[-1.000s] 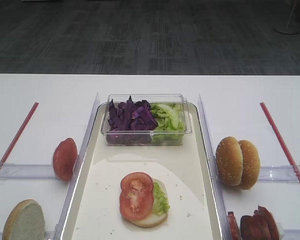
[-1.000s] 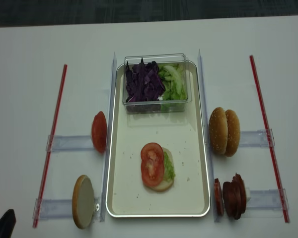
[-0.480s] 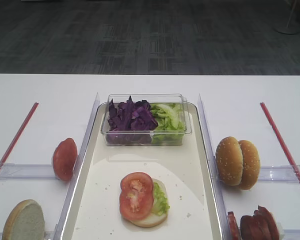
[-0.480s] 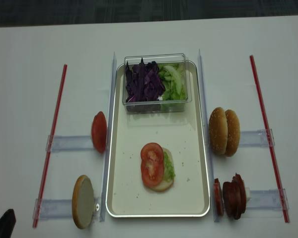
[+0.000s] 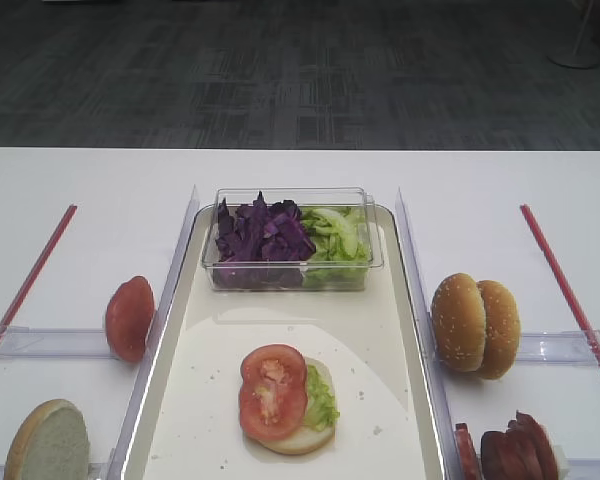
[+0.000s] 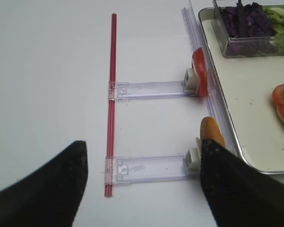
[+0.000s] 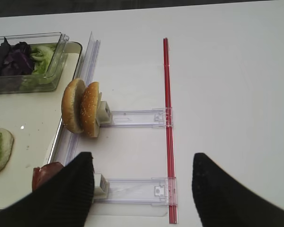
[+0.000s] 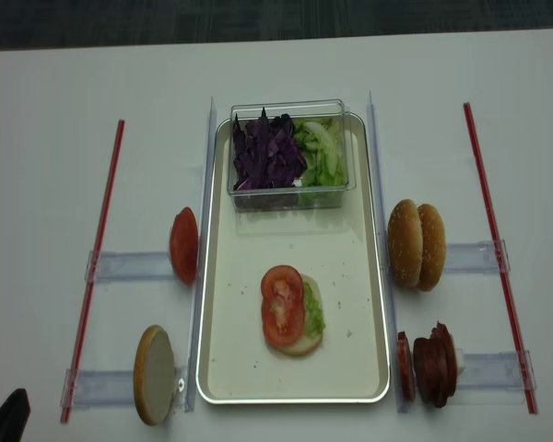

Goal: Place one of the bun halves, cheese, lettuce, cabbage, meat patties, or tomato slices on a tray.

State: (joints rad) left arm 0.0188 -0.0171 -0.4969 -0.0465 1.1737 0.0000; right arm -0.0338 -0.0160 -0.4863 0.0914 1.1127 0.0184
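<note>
A glossy cream tray (image 8: 219, 368) carries a pale bun base (image 8: 304, 343) topped by crinkly lettuce (image 8: 312, 311) and two seedy red tomato slices (image 8: 282, 308). Both the left gripper (image 6: 142, 184) and right gripper (image 7: 141, 189) are held wide apart, empty, above the white table.

We count one tray (image 8: 364, 304). One clear box (image 8: 290, 195), holding one heap of cabbage (image 8: 267, 152), one of lettuce (image 8: 323, 152). Bun halves: four: two seeded domes (image 8: 416, 244) upright at right, one pale half (image 8: 154, 374) at left, one base (image 8: 306, 343) under stack. Tomato slices: two on stack (image 8: 282, 306), one on left rack (image 8: 184, 245). Two red strips (image 8: 92, 267). Patties (image 8: 433, 352): overlapping, number unclear to us.
</note>
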